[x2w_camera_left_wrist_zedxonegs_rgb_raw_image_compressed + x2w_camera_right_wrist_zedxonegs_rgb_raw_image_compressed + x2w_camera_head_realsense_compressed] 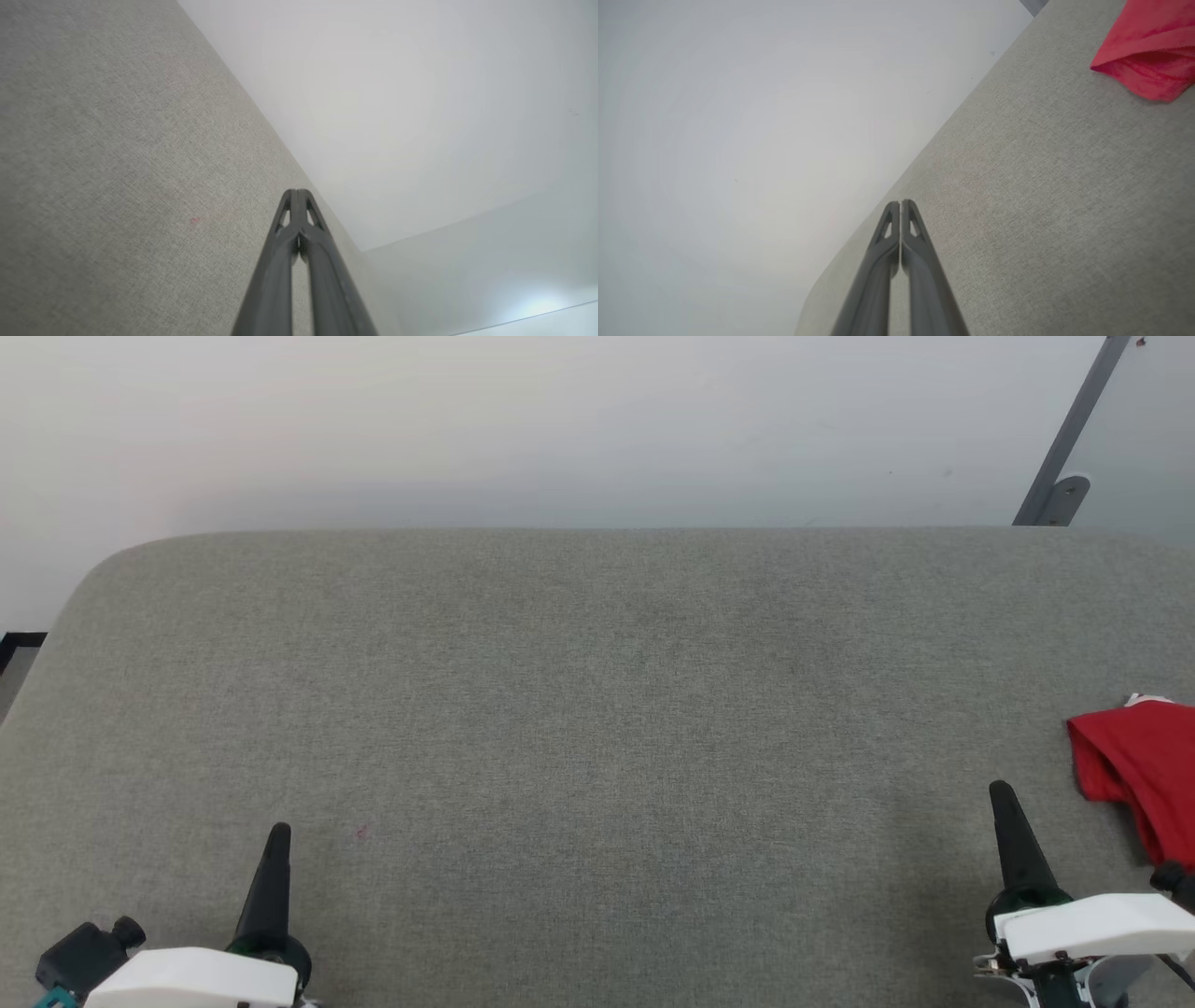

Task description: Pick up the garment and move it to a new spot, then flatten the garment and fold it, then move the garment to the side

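Observation:
The garment (1141,765) is a folded red bundle with a sliver of white at its top, lying at the right edge of the head view and cut off by the frame. It also shows as the red garment (1148,51) at the upper right of the right wrist view. My right gripper (1001,793) is shut and empty, a short way to the garment's left and apart from it. In its wrist view the right gripper (900,203) has both fingers pressed together. My left gripper (279,831) is shut and empty at the lower left, the left gripper (296,192) tips closed.
A wide grey fabric surface (597,709) with rounded far corners spans the head view. A pale wall (560,420) stands behind it. A grey metal strut with a bracket (1064,457) leans at the upper right. A tiny red speck (361,833) lies near the left gripper.

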Motion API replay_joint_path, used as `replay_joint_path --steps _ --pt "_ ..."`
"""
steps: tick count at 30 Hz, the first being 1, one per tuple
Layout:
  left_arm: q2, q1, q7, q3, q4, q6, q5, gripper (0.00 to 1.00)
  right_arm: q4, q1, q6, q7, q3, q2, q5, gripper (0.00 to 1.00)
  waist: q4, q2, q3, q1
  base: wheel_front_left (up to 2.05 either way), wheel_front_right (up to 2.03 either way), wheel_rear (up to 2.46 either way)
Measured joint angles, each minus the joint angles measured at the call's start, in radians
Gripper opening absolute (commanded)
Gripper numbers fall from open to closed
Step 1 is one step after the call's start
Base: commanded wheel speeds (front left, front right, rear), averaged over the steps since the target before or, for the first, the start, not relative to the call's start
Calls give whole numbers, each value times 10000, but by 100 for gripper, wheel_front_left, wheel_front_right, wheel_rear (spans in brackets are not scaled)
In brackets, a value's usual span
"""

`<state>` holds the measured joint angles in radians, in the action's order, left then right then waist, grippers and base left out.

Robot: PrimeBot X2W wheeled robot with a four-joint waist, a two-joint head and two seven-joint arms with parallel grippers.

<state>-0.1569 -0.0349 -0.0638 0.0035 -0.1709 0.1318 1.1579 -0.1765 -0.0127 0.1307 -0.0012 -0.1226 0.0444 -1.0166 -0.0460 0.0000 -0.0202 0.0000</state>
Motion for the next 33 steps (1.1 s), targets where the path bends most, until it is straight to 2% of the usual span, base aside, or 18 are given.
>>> replay_joint_path --steps 33 --pt "497 715 826 462 -391 0 2516 0 -355 -502 0 600 42 17 -3152 0 212 0 79 0 0 0 0"
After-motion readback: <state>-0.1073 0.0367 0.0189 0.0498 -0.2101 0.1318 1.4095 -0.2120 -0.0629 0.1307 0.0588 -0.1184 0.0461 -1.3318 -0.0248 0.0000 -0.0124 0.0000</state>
